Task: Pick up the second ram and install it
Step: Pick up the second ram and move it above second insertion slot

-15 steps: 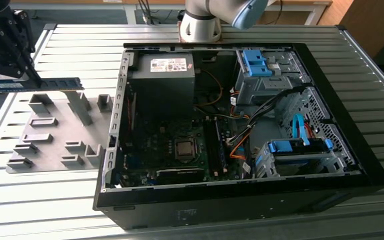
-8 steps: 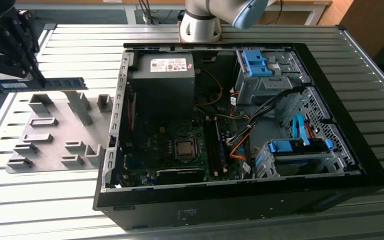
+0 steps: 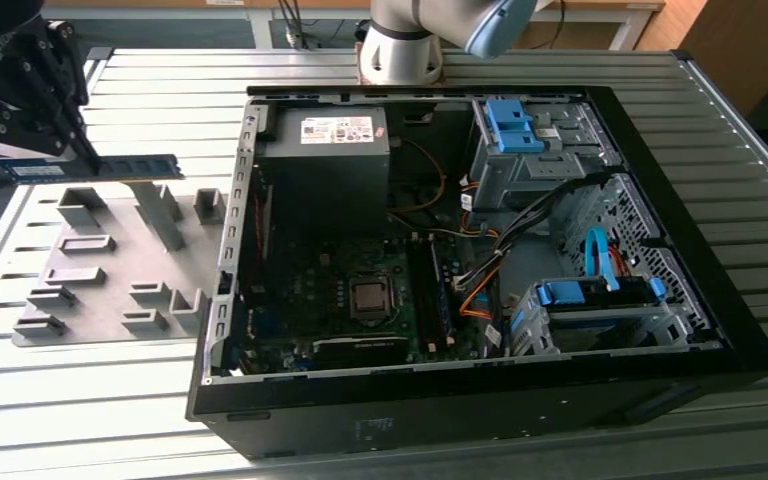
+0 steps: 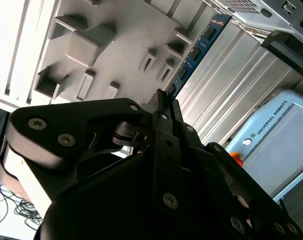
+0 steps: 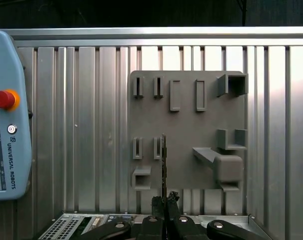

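1. Grip: the gripper (image 3: 85, 156) is clamped on the second ram (image 3: 124, 165), holding it in the air above the grey holder tray (image 3: 111, 262), at the exterior view's left of the open computer case (image 3: 491, 405).
2. Handling (a judgement): light, stiff and thin, with fragile chips and contacts. It is best pinched on its flat faces near mid-length.
3. Hidden: the gripper's body masks where the pads meet the board. In the first wrist view the stick shows edge-on.

The gripper (image 3: 84, 152) hangs raised at the exterior view's far left, jaws closed on the second ram (image 3: 131, 164); the arm's base (image 3: 402, 50) stands far behind.
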